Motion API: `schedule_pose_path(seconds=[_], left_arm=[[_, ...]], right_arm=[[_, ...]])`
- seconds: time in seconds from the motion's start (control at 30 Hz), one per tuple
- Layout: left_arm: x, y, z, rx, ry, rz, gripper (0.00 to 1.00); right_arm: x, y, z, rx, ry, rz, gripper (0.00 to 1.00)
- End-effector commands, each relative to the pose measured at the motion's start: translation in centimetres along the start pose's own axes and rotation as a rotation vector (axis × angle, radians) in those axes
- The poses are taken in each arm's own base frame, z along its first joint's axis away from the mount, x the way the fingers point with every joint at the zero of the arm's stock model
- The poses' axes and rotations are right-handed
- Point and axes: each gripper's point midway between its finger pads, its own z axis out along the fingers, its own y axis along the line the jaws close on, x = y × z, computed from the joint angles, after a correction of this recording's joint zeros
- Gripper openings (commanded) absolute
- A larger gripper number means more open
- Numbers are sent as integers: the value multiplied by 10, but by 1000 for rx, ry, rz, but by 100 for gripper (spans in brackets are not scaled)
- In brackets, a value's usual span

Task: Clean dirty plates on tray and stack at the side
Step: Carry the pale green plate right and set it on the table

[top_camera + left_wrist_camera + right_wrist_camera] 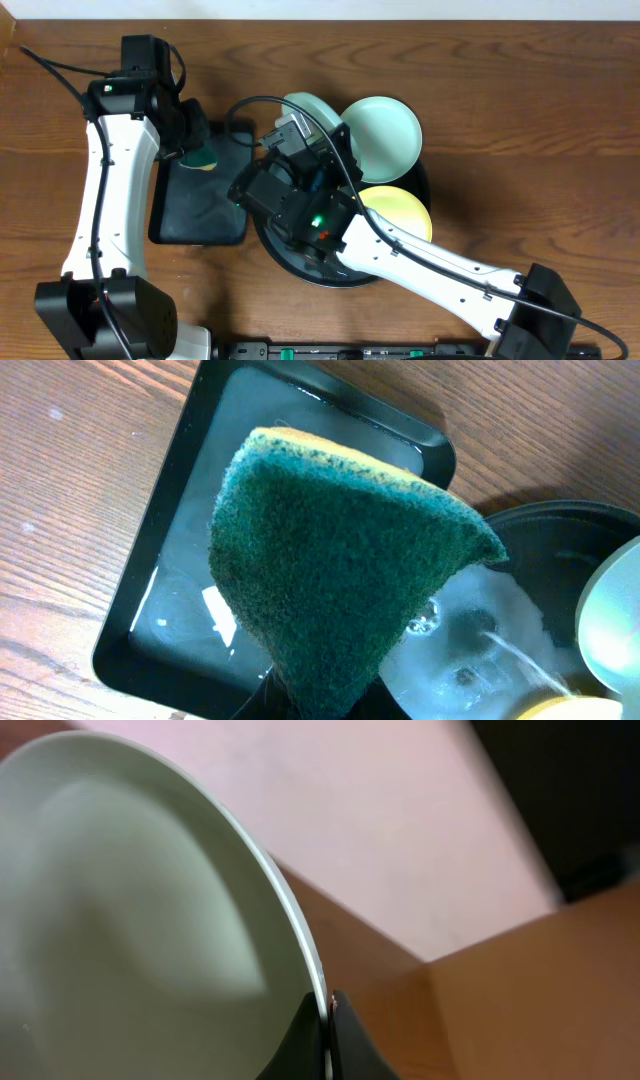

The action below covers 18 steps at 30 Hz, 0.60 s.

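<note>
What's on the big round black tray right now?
A mint plate and a yellow plate lie on the tray's right side. The right tool pinches a second mint plate by its rim. The right arm covers the tray's middle.

The wooden table [520,90] carries two items directly. A rectangular black tray [200,215] lies left of centre. A round black tray [283,258] lies just beside it, on its right.
</note>
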Motion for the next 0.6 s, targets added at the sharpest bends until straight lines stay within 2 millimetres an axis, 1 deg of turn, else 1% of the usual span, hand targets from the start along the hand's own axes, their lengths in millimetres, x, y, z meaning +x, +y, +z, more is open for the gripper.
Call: schedule_pose_path(seconds=[0.0,0.07,0.17,0.3,0.4,0.5,0.57], left_arm=[[1,3,2,-12,5,-2,8],[1,3,2,-12,5,-2,7],[1,3,2,-12,5,-2,7],[1,3,2,-12,6,-2,7],[1,3,2,-12,6,-2,8],[1,3,2,-12,6,-2,7],[1,3,2,-12,6,-2,7]], right_arm=[[-10,-30,-11,183,-43,13,1],[-10,-28,-10,172,-42,14,1],[-9,-17,-8,107,-33,13,1],[2,23,0,-145,23,7,1],[16,52,3,-335,102,65,1],[30,76,6,-524,202,130,1],[36,85,11,-626,258,162,1]])
